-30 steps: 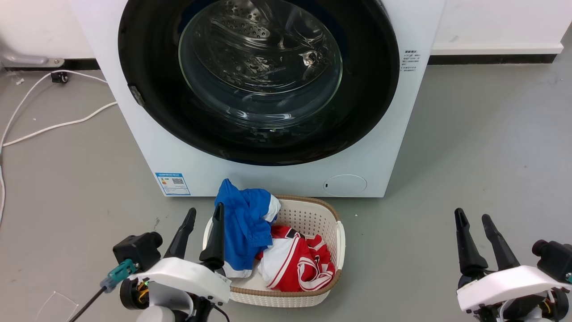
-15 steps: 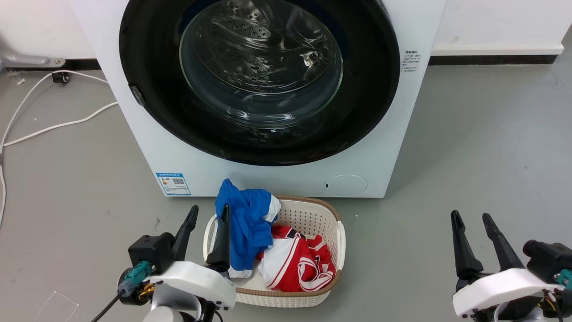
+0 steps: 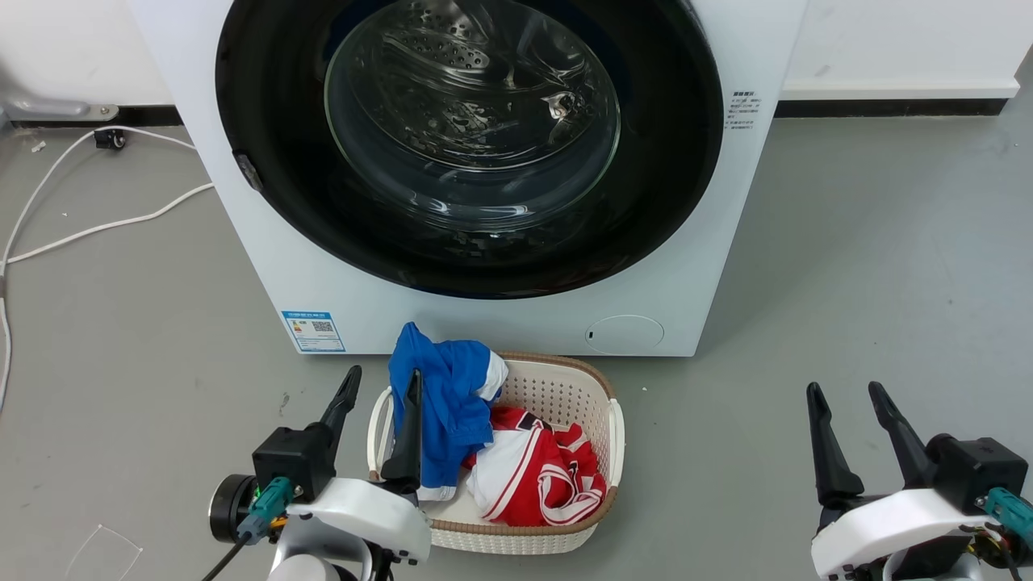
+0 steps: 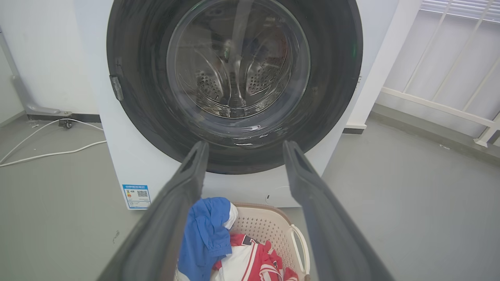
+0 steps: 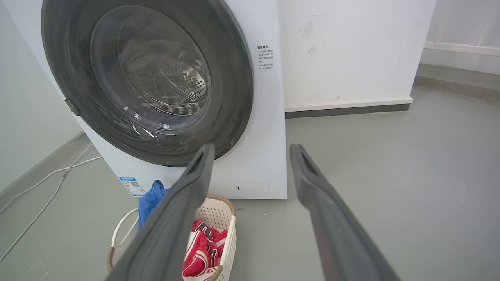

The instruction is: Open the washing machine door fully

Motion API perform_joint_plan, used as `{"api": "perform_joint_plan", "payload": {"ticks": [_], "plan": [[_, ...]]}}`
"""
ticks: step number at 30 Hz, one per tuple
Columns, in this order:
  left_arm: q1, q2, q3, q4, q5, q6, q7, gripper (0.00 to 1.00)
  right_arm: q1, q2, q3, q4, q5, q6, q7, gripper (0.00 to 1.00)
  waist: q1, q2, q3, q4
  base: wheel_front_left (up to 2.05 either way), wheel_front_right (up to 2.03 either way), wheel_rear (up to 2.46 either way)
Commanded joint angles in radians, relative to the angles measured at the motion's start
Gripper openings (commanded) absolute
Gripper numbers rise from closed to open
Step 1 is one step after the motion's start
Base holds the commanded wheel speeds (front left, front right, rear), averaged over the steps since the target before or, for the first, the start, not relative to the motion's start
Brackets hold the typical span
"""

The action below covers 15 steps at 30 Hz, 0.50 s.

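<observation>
Black and glossy, the washing machine door (image 3: 472, 121) sits shut on the washing machine (image 3: 266, 282) in the head view. My left tool (image 3: 385, 371) and right tool (image 3: 842, 386) wait low, both spread and empty. In the left wrist view, the basket (image 4: 273, 212) lies right under my fingers, so lifting carelessly could snag the blue shirt (image 4: 207, 230). The right wrist view shows the door well apart. Since a second ago, the left tool has crept toward the basket and the door hasn't moved.

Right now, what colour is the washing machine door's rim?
Glossy black; the washing machine door shows best in head view.
</observation>
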Motion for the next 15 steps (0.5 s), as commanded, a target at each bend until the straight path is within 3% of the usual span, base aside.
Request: {"api": "perform_joint_plan", "payload": {"ticks": [1, 15], "plan": [[-0.018, 0.0, -0.005, -0.005, 0.022, 0.002, -0.009, 1.0, 0.01, 0.003, 0.001, -0.011, -0.028, 0.002, -0.01, 1.0, 0.0, 0.0, 0.0, 0.0, 0.0, 0.0, 0.0], [-0.018, -0.023, 0.016, 0.021, 0.098, -0.034, -0.037, 1.0, 0.013, 0.008, 0.01, -0.011, -0.099, 0.002, -0.032, 1.0, 0.0, 0.0, 0.001, -0.001, 0.0, 0.0, 0.0]]}}
